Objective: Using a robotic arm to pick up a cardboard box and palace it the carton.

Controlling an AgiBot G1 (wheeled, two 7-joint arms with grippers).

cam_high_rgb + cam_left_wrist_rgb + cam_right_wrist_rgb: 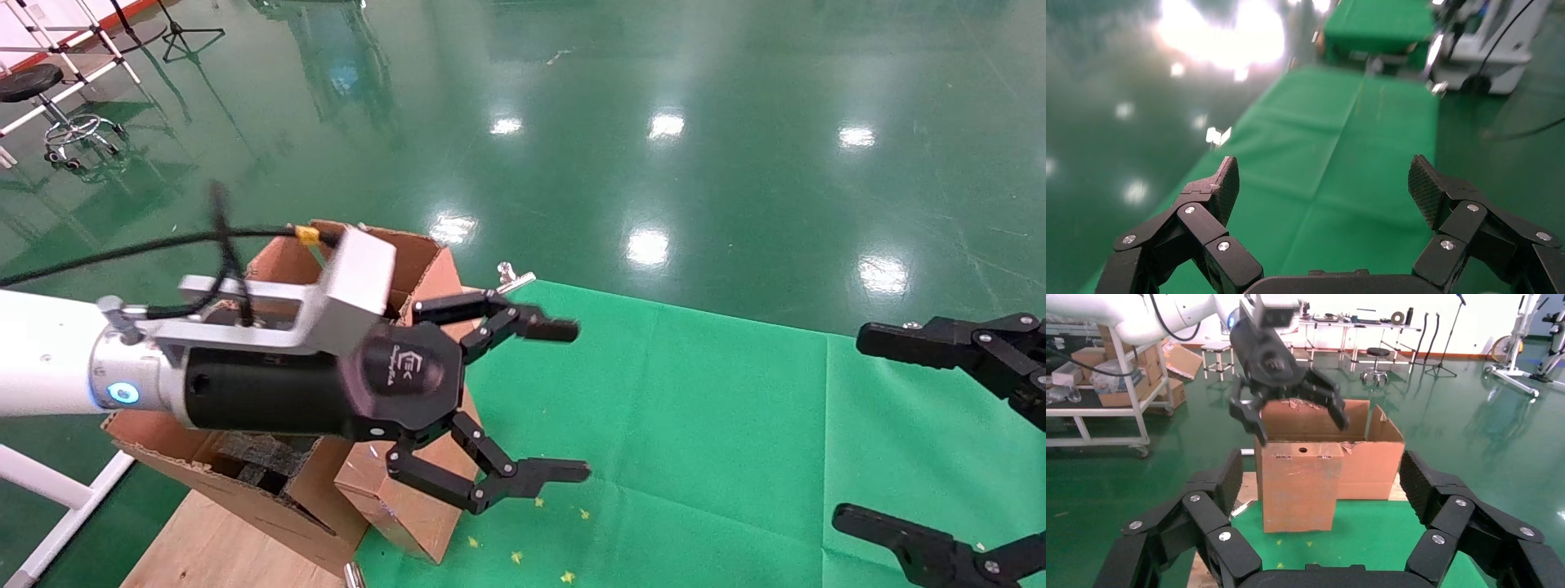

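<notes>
The slim brown cardboard box (1298, 487) stands upright on the green cloth, leaning against the front of the carton, with a small round hole in its top face. In the head view the cardboard box (404, 502) is partly hidden behind my left gripper. The large torn-edged carton (282, 261) stands behind it, with black foam (261, 457) inside; it also shows in the right wrist view (1367, 456). My left gripper (578, 400) on the white arm hovers just above the box, open and empty, as the right wrist view (1298, 422) and left wrist view (1324, 184) show. My right gripper (854, 426) is open at the right, facing the box (1321, 478).
The green cloth (695, 425) covers the table to the right of the box. The carton rests on a wooden board (212, 547). A metal clip (511, 278) lies at the cloth's far edge. A white frame leg (49, 490) is at lower left. Shelves with boxes (1119, 373) stand beyond.
</notes>
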